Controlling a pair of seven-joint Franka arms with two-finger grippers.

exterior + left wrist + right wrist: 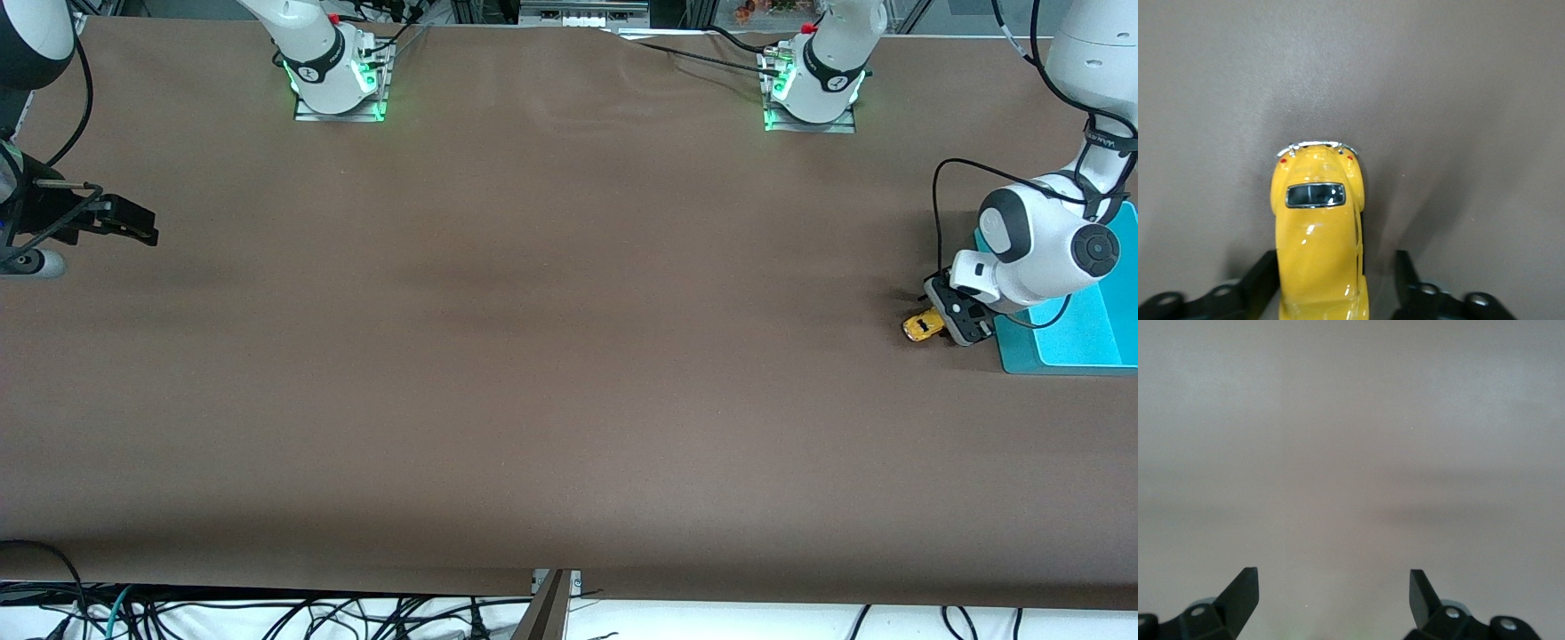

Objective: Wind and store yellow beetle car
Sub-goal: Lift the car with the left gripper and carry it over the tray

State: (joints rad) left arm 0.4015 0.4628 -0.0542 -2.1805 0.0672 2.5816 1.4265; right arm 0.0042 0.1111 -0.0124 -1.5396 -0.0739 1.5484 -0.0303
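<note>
The yellow beetle car stands on the brown table at the left arm's end, beside the teal bin. In the left wrist view the car lies between my left gripper's fingers, its rear window and chrome bumper pointing away from the wrist. My left gripper is low over the table and open around the car's front part. One finger is against the car's side and the other stands apart from it. My right gripper is open and empty, waiting at the right arm's end.
A teal bin stands at the left arm's end of the table, right beside the car and partly under the left arm. Brown table cover spans the middle. Cables hang along the table's front edge.
</note>
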